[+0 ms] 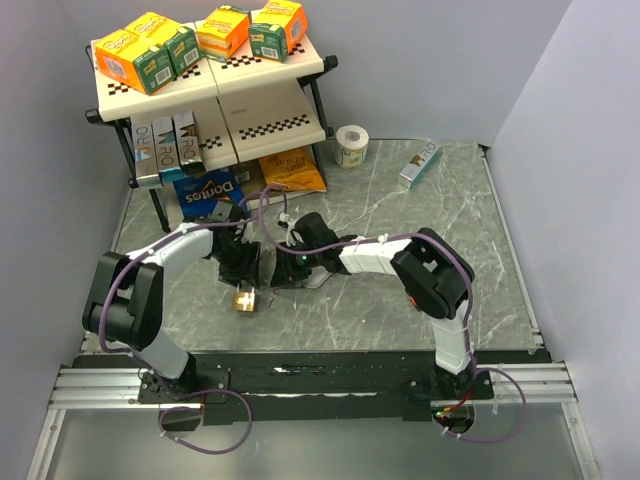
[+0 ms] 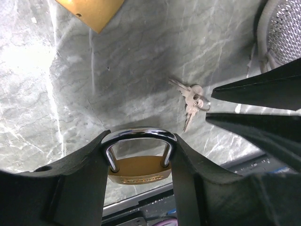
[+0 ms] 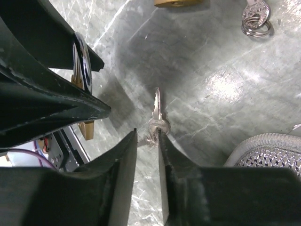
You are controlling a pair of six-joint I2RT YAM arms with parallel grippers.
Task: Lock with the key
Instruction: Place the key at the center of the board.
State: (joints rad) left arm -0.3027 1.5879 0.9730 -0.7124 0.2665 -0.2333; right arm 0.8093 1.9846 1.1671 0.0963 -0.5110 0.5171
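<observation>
The padlock [image 2: 138, 172] hangs brass body down, just over the marbled table [image 1: 400, 290], a little in front of the left arm's wrist. The left fingers [image 2: 70, 188] are clamped on it, one pressed against each outer side of its steel shackle, which is closed into the body.

A small bunch of keys [image 2: 190, 101] lies on the table near the padlock, to its right, not touching it. The right fingers [image 3: 117, 179] stand a narrow gap apart on the far side of the keys from the padlock. The head of a key and its ring sit right at their tips, and the blade points away from them.

Another ring of keys [image 3: 256, 19] lies on the table, well apart from the padlock.
</observation>
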